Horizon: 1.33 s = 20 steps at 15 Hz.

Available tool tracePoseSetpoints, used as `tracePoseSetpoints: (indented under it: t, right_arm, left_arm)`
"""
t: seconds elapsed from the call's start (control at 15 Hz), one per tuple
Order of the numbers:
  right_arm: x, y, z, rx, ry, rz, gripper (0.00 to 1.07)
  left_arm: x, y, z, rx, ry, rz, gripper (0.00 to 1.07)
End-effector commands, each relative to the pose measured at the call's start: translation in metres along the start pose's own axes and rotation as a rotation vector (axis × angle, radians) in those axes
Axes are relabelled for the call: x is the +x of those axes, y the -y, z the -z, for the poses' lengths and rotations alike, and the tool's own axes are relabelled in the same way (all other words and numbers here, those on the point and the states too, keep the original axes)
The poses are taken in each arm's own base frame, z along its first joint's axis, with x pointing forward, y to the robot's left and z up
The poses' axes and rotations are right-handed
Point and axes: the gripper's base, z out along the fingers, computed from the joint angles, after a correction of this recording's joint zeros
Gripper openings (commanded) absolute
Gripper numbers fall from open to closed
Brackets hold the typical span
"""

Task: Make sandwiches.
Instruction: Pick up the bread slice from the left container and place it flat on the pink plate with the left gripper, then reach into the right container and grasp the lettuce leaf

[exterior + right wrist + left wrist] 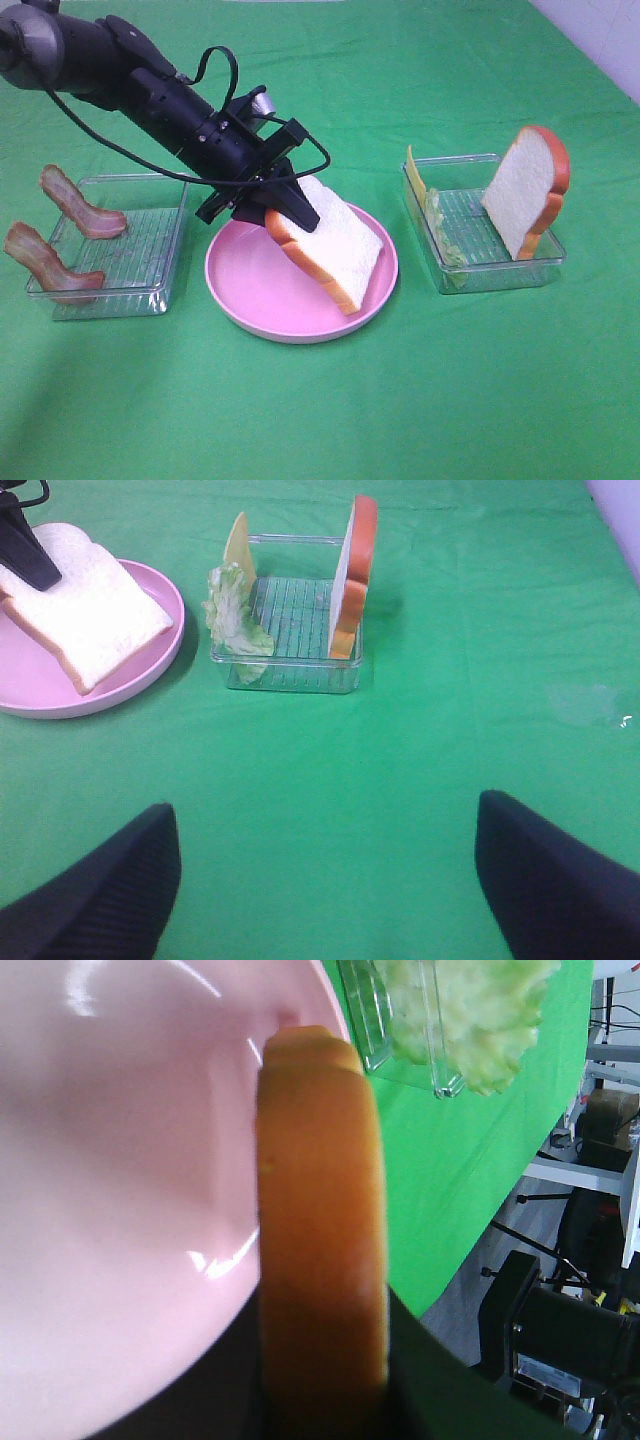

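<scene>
My left gripper (pixel 288 212) is shut on a white bread slice with orange-brown crust (pixel 335 250) and holds it tilted over the round pink plate (pixel 250 300). The slice's low end is at the plate's near right. The left wrist view shows the crust (pixel 320 1230) edge-on against the plate (pixel 120 1160). A second bread slice (pixel 525 190) stands in the right tray with yellow cheese (pixel 415 175) and lettuce (pixel 440 225). Two bacon strips (pixel 80 205) (pixel 45 262) lean on the left tray. No stacked sandwich is in view. My right gripper (pixel 325 870) is open and empty, well short of the right tray.
The clear left tray (pixel 140 250) and clear right tray (pixel 490 265) flank the plate on a green cloth. The right wrist view shows the right tray (pixel 290 670) and plate (pixel 160 650) ahead. A black cable loops over the left arm.
</scene>
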Motion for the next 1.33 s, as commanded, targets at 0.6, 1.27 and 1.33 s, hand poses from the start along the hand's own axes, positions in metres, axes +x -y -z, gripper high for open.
tracePoseSetpoints:
  t: [0.6, 1.27, 1.33]
  right_arm:
    - [0.0, 0.0, 0.0, 0.004, 0.014, -0.01, 0.77]
    - [0.0, 0.0, 0.0, 0.004, 0.014, -0.01, 0.77]
    - [0.0, 0.0, 0.0, 0.003, 0.014, -0.01, 0.77]
  left_arm:
    - [0.005, 0.015, 0.003, -0.29, -0.015, -0.182, 0.74]
    - [0.028, 0.081, 0.089, -0.746, 0.013, -0.281, 0.74]
    - [0.03, 0.087, 0.112, -0.744, 0.076, -0.267, 0.74]
